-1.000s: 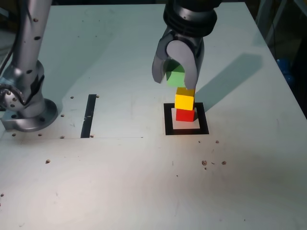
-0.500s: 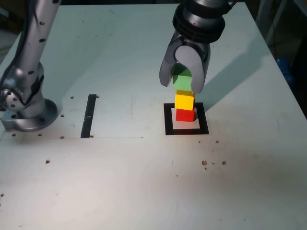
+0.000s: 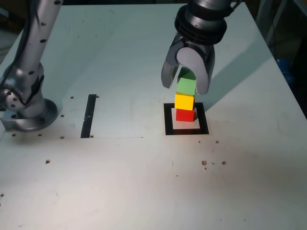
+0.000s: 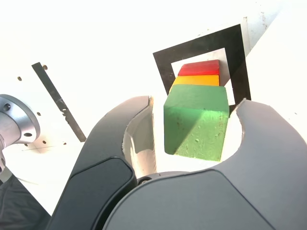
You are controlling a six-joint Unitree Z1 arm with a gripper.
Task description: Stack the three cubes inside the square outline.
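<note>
Arm base (image 3: 26,108): silver metal, bolted at the exterior view's far left edge of the white table (image 3: 120,182), its column rising out of frame. Black strip (image 3: 89,115): thin, straight, flat on the table, just to the right of the base and well apart from the stack; also visible in the wrist view (image 4: 58,100). Square outline (image 3: 187,130): thick black border with a pale centre, right of the table's middle; seen in the wrist view (image 4: 237,57) beneath the cubes. Red cube (image 3: 185,115): lowest, standing on the pale centre inside the outline; only its top edge shows in the wrist view (image 4: 200,68). Yellow cube (image 3: 184,101): resting squarely on the red cube; a narrow band of it shows in the wrist view (image 4: 196,80). Green cube (image 3: 186,86): topmost, sitting on the yellow cube, between the two grey fingers (image 3: 167,75); the wrist view (image 4: 195,120) shows a bright gap on one side of it, between cube and finger, while the other finger lies close by its far edge, contact not discernible. Gripper (image 3: 185,87): pointing down over the stack, jaws parted a little around the green cube, not squeezing it. Small dark specks: scattered over the table's near half.
</note>
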